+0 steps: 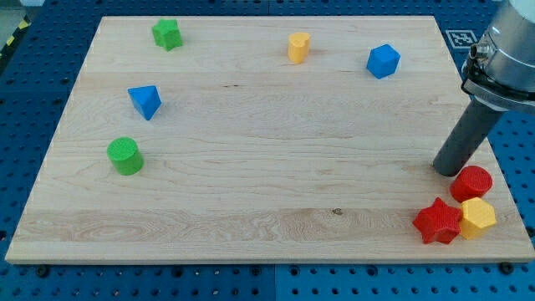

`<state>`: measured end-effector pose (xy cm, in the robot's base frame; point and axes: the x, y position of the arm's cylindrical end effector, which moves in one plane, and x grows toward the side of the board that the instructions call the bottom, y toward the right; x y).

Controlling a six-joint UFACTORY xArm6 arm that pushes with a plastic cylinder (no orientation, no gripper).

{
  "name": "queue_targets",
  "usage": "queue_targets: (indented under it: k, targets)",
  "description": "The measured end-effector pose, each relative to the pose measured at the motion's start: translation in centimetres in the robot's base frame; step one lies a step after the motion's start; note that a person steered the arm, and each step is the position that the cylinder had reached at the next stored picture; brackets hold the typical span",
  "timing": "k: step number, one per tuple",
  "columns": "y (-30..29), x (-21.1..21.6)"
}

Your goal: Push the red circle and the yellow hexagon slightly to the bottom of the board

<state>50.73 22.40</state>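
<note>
my tip [447, 170] just above red circle [472, 182]

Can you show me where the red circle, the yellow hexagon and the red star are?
red circle [472, 182], camera view, on its round top face.
yellow hexagon [477, 216], camera view, on its top face.
red star [437, 221], camera view, at the middle of its top.

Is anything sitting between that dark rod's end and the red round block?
No. In the camera view my tip sits just upper-left of the red circle, nothing between.
</note>
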Motion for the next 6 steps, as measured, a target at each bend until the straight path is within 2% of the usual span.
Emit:
queue_targets:
  k: [1, 3, 4, 6]
  targets:
    - [1.8, -1.4]
    - [2.9, 2.1]
    - [1.7, 1.4]
    - [-10.1, -7.7]
